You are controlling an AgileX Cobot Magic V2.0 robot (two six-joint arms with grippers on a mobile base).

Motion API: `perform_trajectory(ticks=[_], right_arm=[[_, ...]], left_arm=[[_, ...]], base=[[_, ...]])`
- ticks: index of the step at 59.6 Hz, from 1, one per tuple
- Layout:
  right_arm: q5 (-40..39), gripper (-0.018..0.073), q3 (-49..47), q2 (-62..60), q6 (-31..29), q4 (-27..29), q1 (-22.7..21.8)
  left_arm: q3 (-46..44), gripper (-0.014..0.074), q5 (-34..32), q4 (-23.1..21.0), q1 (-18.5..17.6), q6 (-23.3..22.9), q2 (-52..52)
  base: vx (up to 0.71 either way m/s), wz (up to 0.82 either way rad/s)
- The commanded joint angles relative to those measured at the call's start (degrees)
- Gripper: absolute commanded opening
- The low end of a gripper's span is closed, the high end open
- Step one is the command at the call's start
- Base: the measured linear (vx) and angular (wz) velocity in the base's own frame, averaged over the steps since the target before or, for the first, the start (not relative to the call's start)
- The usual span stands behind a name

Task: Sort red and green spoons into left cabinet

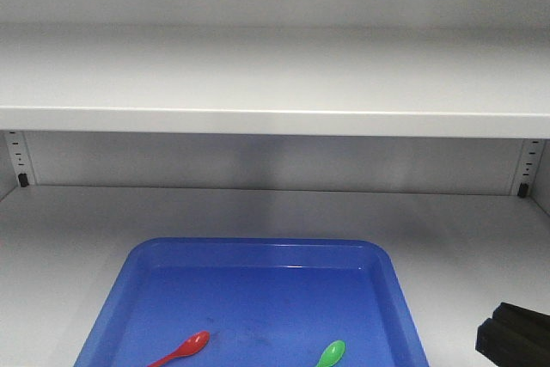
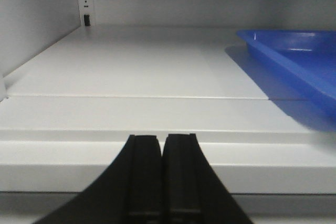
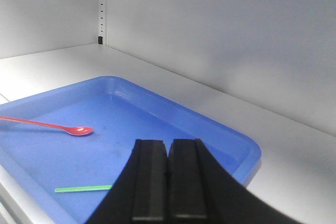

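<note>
The red spoon [image 1: 185, 348] and the green spoon [image 1: 331, 353] lie apart in a blue tray [image 1: 258, 251] on the cabinet [image 1: 60, 238] shelf. In the right wrist view the red spoon [image 3: 79, 130] lies bowl to the right. Only the handle of the green spoon [image 3: 84, 188] shows there, its bowl hidden behind the fingers. My right gripper [image 3: 168, 142] hovers shut and empty to the right of the tray. My left gripper [image 2: 161, 137] is shut and empty, low at the shelf's front edge, left of the tray [image 2: 294, 56].
An upper shelf [image 1: 275, 118] spans the cabinet above the tray. Perforated support strips [image 1: 17, 156] stand in the back corners. The left side wall [image 2: 31, 19] stands close to the left gripper. Bare shelf floor [image 2: 131, 66] lies between that wall and the tray.
</note>
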Motion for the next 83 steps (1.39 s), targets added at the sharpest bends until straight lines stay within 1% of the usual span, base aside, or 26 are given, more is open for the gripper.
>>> perform_trajectory(ticks=[1, 6, 68, 74, 81, 83], right_arm=[[1.3, -0.0004, -1.8, 0.3, 0.0, 0.0, -0.2], [1.4, -0.0004, -1.8, 0.3, 0.0, 0.0, -0.2], [1.6, -0.0004, -1.8, 0.3, -0.1, 0.0, -0.2], [4.9, -0.0004, -1.8, 0.7, 0.6, -0.1, -0.2], [10.0, -0.0004, -1.9, 0.8, 5.7, -0.1, -0.2], [11.0, -0.0004, -1.8, 0.8, 6.1, -0.1, -0.2]], left_arm=[[-0.1, 0.0, -2.3, 0.2, 0.3, -0.6, -1.2], [-0.1, 0.0, -1.5, 0.2, 0.3, -0.6, -1.2], [-0.1, 0.0, -1.5, 0.2, 0.3, -0.6, -1.1], [-0.1, 0.0, -1.5, 0.2, 0.3, -0.6, -1.1], [-0.1, 0.0, -1.5, 0.2, 0.3, -0.6, -1.1], [-0.1, 0.0, -1.5, 0.2, 0.3, -0.6, -1.1]], base=[[0.0, 0.0], [0.0, 0.0], [0.0, 0.0], [0.0, 0.0], [0.0, 0.0], [0.0, 0.0]])
